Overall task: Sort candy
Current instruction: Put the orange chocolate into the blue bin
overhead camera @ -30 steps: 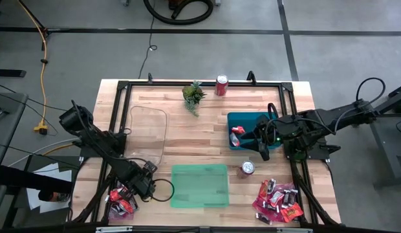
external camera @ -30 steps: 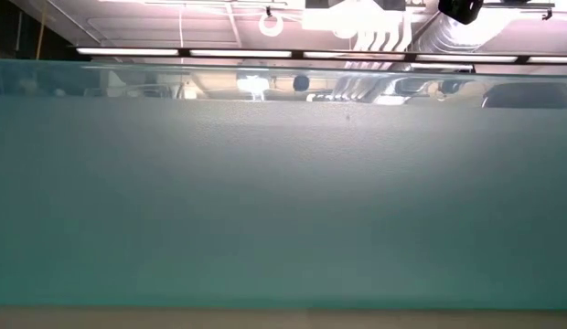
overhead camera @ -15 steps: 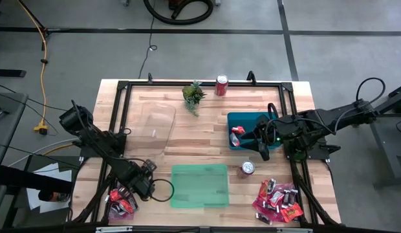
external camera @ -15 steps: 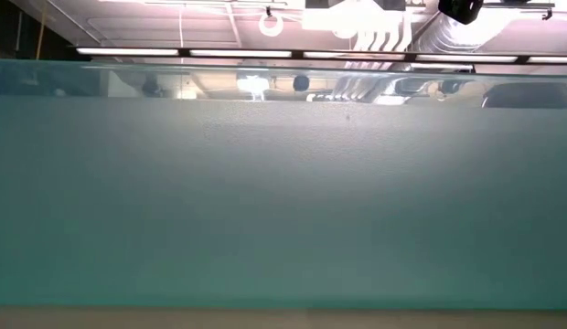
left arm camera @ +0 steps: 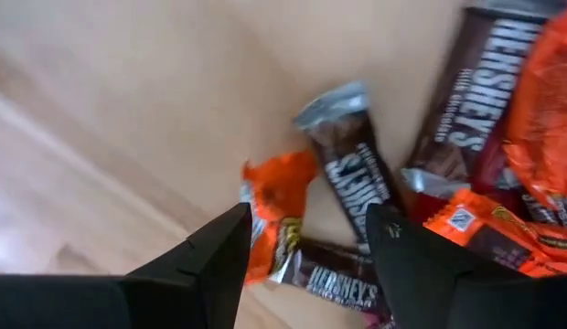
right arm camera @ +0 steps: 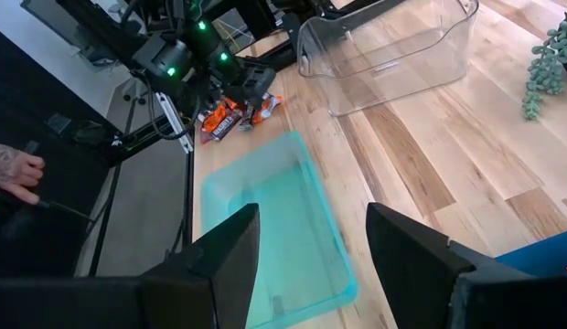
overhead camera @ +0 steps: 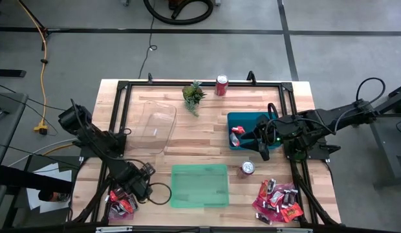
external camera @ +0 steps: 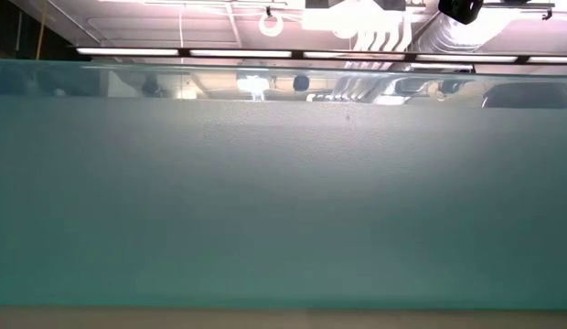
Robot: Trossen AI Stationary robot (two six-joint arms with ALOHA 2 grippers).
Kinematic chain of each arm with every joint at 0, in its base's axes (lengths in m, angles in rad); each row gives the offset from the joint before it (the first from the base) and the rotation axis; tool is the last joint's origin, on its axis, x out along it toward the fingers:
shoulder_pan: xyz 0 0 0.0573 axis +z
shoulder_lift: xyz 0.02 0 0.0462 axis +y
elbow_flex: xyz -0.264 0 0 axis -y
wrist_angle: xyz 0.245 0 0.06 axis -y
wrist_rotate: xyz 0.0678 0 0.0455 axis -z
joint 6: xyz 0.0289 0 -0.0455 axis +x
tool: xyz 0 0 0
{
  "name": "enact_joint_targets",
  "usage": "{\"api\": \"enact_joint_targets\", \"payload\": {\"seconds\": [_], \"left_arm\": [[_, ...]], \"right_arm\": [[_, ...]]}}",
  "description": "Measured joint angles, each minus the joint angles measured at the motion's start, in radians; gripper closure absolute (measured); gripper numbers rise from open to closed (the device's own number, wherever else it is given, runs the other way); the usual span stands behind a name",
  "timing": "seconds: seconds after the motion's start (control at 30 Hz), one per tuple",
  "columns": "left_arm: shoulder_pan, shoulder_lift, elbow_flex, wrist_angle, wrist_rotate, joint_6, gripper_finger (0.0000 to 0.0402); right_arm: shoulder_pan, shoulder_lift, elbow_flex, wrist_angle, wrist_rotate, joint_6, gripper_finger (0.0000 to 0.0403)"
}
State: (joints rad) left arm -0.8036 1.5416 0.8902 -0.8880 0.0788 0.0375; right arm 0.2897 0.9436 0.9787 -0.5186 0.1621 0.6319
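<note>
Clear bin settling on the surface while both grippers are waiting spread

The left gripper (overhead camera: 134, 188), spread and gripping nothing, is hovering over candy (left arm camera: 343, 178) at the lower left; the right gripper (overhead camera: 255, 140), also spread, is hanging over the blue bin (overhead camera: 242, 120), which is holding a red packet. The clear bin (overhead camera: 156, 127), a faint outline a second ago, is now sitting upper left, seemingly empty, giving a third sorting spot. The green tray (overhead camera: 199, 186) is lying empty; more candy is piled lower right.
</note>
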Motion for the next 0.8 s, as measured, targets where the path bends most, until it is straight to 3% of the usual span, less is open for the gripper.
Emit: {"api": "enact_joint_targets", "payload": {"seconds": [0.23, 0.8], "left_arm": [[-0.015, 0.009, -0.018, 0.080, -0.013, 0.124, 0.0200], [-0.008, 0.012, -0.060, 0.040, -0.143, 0.131, 0.0200]], "right_arm": [[0.000, 0.000, 0.000, 0.000, 0.000, 0.000, 0.0206], [0.000, 0.000, 0.000, 0.007, 0.000, -0.001, 0.0206]]}}
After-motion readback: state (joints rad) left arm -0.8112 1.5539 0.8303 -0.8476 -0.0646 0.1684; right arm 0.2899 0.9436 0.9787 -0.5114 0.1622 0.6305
